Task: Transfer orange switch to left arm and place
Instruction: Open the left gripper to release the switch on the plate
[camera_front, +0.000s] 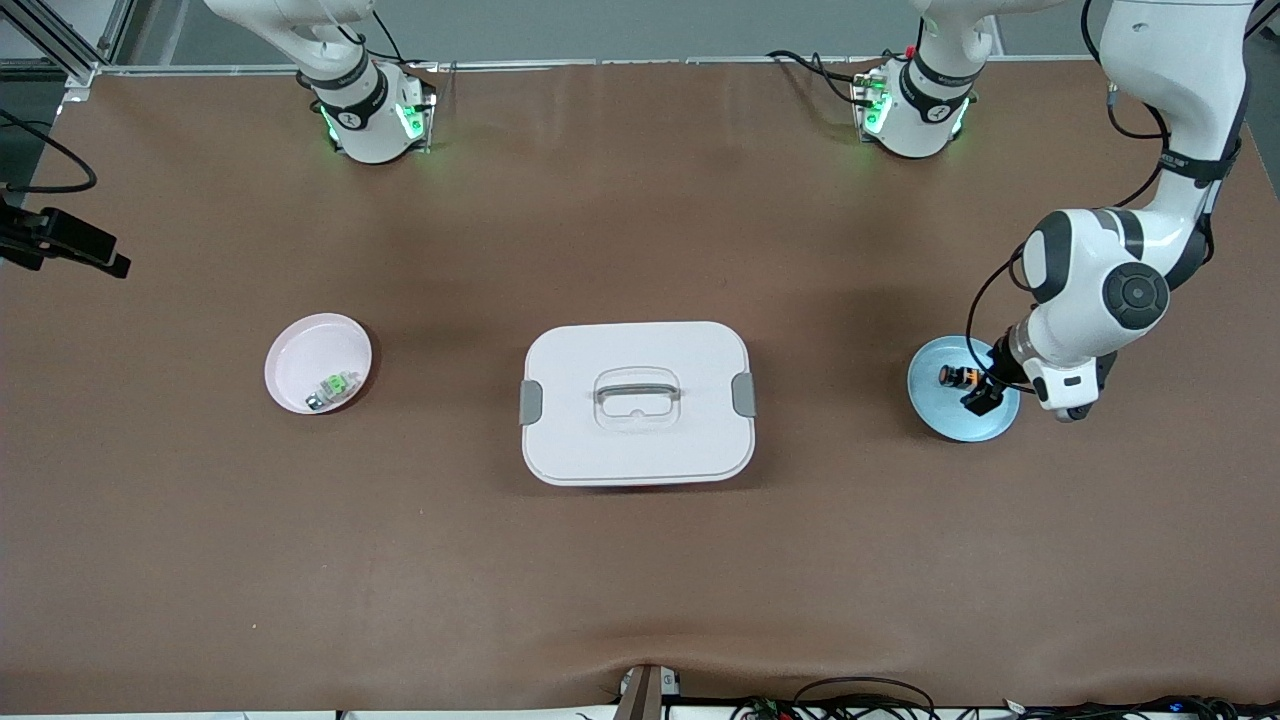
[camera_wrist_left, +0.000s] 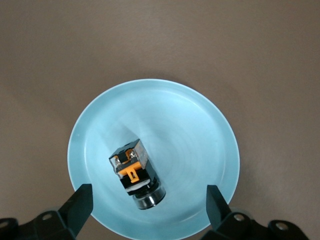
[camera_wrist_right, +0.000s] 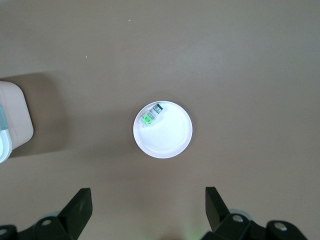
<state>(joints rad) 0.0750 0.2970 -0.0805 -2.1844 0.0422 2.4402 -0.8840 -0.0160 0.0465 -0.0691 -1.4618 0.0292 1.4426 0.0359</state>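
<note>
Brown matting covers the whole tabletop (camera_front: 200, 560), and at its centre sits the box (camera_front: 637, 402), white, lid on, grey clips at both short sides. From my remote station I see the orange switch (camera_front: 957, 376) lying on its side in a blue plate (camera_front: 950, 420) toward the left arm's end of the table, well apart from the box. My left gripper (camera_front: 983, 393) hangs low over that plate with its fingers (camera_wrist_left: 82, 202) spread wide, one to each side of the switch (camera_wrist_left: 135, 172) and touching neither it nor the plate (camera_wrist_left: 200, 135). Toward the right arm's end of the table, a pink plate (camera_front: 300, 350) holds a small green-and-silver component (camera_front: 334, 389). My right gripper (camera_wrist_right: 149, 212) waits high over the table near that plate (camera_wrist_right: 167, 142), its fingers (camera_wrist_right: 80, 205) also wide apart and holding nothing.
</note>
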